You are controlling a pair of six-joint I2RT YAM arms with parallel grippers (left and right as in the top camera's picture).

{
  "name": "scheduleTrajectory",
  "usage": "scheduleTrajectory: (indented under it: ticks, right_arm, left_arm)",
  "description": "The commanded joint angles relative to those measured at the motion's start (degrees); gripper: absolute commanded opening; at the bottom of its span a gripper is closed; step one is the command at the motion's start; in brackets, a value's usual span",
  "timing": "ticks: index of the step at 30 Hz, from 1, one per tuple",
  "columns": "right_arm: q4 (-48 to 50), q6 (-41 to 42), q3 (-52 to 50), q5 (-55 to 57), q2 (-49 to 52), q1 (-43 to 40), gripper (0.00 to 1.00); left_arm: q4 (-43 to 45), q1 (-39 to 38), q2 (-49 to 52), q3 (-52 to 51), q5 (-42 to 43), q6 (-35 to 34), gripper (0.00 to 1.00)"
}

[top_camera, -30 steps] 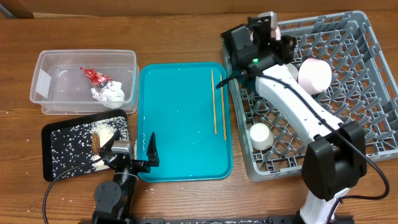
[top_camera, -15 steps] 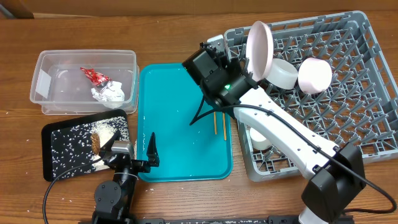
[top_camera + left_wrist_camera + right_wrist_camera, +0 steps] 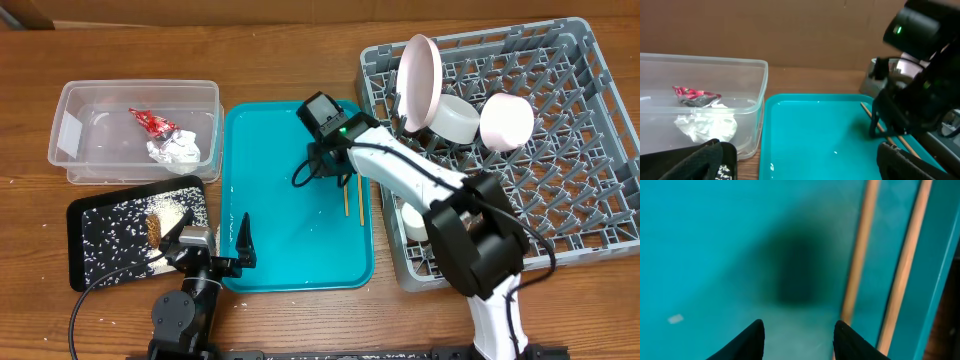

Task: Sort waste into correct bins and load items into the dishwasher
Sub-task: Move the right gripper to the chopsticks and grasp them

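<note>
My right gripper (image 3: pixel 320 172) is open and empty, low over the teal tray (image 3: pixel 280 230). Its fingertips sit just left of the wooden chopsticks (image 3: pixel 352 203). In the right wrist view the gripper (image 3: pixel 800 336) has the two chopsticks (image 3: pixel 860 255) beside its right finger. The grey dish rack (image 3: pixel 570 190) holds the pink plate (image 3: pixel 418 72) on edge, a white bowl, a pink bowl and the cup (image 3: pixel 417 220). The clear tub (image 3: pixel 80 160) holds the red wrapper (image 3: pixel 150 122) and the napkin (image 3: pixel 178 148). The black tray (image 3: pixel 100 245) holds the food scraps (image 3: pixel 155 225). My left gripper (image 3: pixel 213 243) is open and empty.
The left wrist view shows the tub (image 3: pixel 760 100) with the wrapper (image 3: pixel 692 95) and napkin (image 3: pixel 705 125), the teal tray (image 3: pixel 815 140), and the right arm (image 3: pixel 920 85) over its right side. A few white grains lie on the teal tray.
My right arm swung from the dish rack left and down onto the teal tray beside the chopsticks, leaving the plate standing in the rack. The left arm has not moved.
</note>
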Motion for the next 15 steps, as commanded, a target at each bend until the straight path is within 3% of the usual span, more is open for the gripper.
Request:
scheduleTrajectory:
  ticks: [1,5,7,10,13,15]
  right_arm:
    - [0.63,2.67,-0.04,-0.37,2.34,-1.99,0.47]
    - [0.57,3.91,-0.04,-1.90,2.99,-3.39,0.47]
    - [0.59,3.89,-0.04,-5.75,2.99,-4.09,0.29]
    - [-0.35,3.89,-0.04,-10.56,3.19,-4.17,0.22]
    - [-2.62,3.91,-0.02,-12.92,3.23,-2.47,0.04]
    - [-2.97,3.91,0.31,-12.83,3.10,-1.42,0.04]
  left_arm:
    - [0.11,0.37,-0.55,-0.22,0.31,-0.42,1.00]
    - [0.11,0.37,-0.55,-0.22,0.31,-0.42,1.00]
    - [0.11,0.37,-0.55,-0.22,0.31,-0.42,1.00]
    - [0.11,0.37,-0.55,-0.22,0.31,-0.42,1.00]
    - [0.11,0.37,-0.55,-0.22,0.31,-0.42,1.00]
    - [0.11,0.37,-0.55,-0.22,0.31,-0.42,1.00]
